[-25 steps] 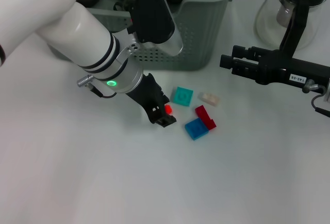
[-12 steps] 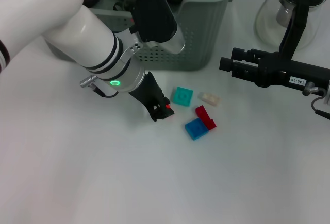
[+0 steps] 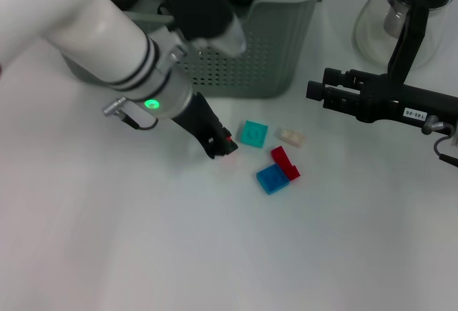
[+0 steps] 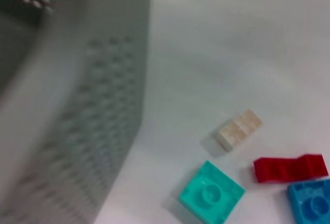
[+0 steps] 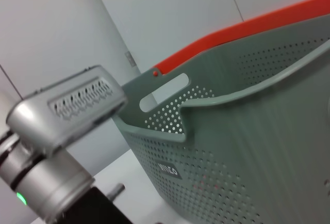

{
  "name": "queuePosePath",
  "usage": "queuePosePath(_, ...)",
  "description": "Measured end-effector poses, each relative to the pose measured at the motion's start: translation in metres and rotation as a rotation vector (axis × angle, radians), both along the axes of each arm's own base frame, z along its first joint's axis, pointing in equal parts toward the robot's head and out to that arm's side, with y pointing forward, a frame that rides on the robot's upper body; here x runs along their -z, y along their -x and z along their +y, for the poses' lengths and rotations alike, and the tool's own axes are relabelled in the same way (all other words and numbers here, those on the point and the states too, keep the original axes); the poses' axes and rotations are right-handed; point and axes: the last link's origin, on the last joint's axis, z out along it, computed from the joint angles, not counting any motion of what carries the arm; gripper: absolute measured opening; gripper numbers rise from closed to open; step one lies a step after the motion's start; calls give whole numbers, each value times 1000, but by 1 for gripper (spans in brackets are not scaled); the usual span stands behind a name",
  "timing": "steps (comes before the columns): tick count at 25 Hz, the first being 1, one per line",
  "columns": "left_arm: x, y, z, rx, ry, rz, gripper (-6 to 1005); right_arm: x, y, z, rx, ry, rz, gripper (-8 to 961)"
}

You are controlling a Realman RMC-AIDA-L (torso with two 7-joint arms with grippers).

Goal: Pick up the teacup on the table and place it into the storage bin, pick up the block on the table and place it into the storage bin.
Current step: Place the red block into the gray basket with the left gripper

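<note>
Storage bin point(image 3: 275, 46) serves as the landmark: it stands at the far side of the white table point(image 3: 215, 254), grey-green with perforated walls. Just in front of it, the left gripper point(image 3: 222, 146) hangs low over the table with its black fingers pinched on a small red block point(image 3: 229, 144); whether the block has left the surface is hard to tell from the head view. Four more pieces lie a little farther out from the bin's front wall: a teal square block point(image 3: 252, 133), a beige block point(image 3: 290, 137), a dark red block point(image 3: 285, 162) and a blue block point(image 3: 271, 179), the last two touching. The left wrist view shows the same teal, beige, red and blue pieces beside the bin's wall. The right gripper point(image 3: 315, 89) hovers to the right of the bin with its fingers partly open, holding nothing. A glass carafe point(image 3: 401, 21) stands right of the bin, behind that arm.
</note>
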Motion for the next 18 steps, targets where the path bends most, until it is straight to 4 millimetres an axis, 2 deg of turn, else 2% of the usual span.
queuePosePath(7,-48,8,2,-234,-7,-267,179,0,-1,-1,3,0,0,643)
queuePosePath(12,-90,23,-10,-347,48,-601,178,0,-1,-1,3,0,0,643)
queuePosePath(15,-118,32,-16,-370,59,-869,178,0,-1,-1,2,1,0,643)
queuePosePath(18,-142,37,-17,-370,25,-1054,178,0,-1,-1,2,1,-1,643)
